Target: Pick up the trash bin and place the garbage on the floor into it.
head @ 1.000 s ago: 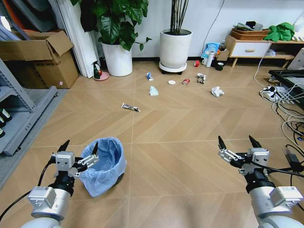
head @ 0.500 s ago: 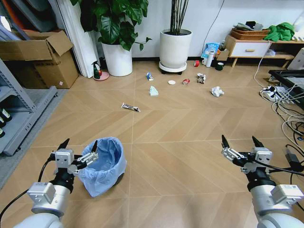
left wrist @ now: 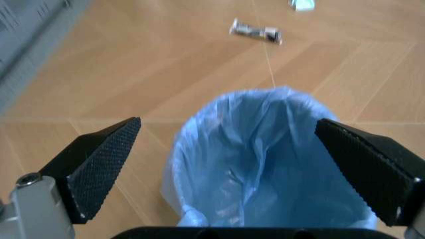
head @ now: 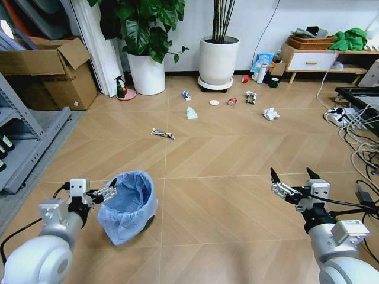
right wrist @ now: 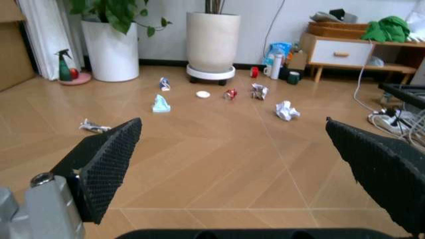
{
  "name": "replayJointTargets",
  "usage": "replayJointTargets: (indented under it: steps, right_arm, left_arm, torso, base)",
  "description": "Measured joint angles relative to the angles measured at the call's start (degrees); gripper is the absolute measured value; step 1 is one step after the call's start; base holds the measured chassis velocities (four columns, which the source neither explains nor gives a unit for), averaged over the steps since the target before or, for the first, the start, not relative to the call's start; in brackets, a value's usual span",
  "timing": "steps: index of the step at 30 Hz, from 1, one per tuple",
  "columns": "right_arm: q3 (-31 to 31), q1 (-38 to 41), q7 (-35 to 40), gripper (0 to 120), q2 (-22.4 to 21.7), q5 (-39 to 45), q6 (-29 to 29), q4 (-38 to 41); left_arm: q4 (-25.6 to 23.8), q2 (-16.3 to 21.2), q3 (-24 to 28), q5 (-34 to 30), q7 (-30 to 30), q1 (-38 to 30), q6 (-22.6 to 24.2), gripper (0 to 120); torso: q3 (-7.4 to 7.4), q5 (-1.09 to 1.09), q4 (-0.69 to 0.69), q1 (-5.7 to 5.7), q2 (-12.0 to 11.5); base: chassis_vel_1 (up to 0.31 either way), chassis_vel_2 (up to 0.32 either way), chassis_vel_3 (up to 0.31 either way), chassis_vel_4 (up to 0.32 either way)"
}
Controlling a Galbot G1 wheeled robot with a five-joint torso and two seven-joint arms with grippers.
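Observation:
The trash bin (head: 128, 206) stands on the floor at the near left, small and lined with a crinkly light-blue bag. My left gripper (head: 93, 191) hangs open at its left rim. In the left wrist view the bin (left wrist: 265, 164) sits between and beyond the spread fingers of that gripper (left wrist: 227, 123). My right gripper (head: 291, 173) is open over bare floor at the near right. The garbage lies farther off: a dark wrapper (head: 162, 134), a blue-white carton (head: 186, 94), a white lid (head: 214, 102), a red can (head: 231, 101) and paper wads (head: 270, 113).
Two white plant pots (head: 218, 59) stand by the far wall. Cardboard boxes (head: 53, 71) and a metal shelf (head: 23, 142) line the left side. Cables and a power strip (head: 349, 118) sprawl at the right. A low cabinet (head: 314, 59) is at the far right.
My left arm has swung out to the left, and its gripper has sunk slightly beside the bin's rim. The right gripper has barely shifted. The bin and the litter have not moved.

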Motion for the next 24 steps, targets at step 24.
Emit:
replayJointTargets:
  steps: [24]
  right_arm:
    - [-0.19, -0.98, -0.22, 100, 1.33, -1.67, 1.36, -1.47]
  left_arm:
    - [26.93, 5.04, 11.98, -7.19, 3.70, -20.26, 4.98, 100]
  torso:
    - [0.00, 0.03, 0.00, 0.00, -0.01]
  base:
    - [0.000, 0.000, 0.000, 0.000]
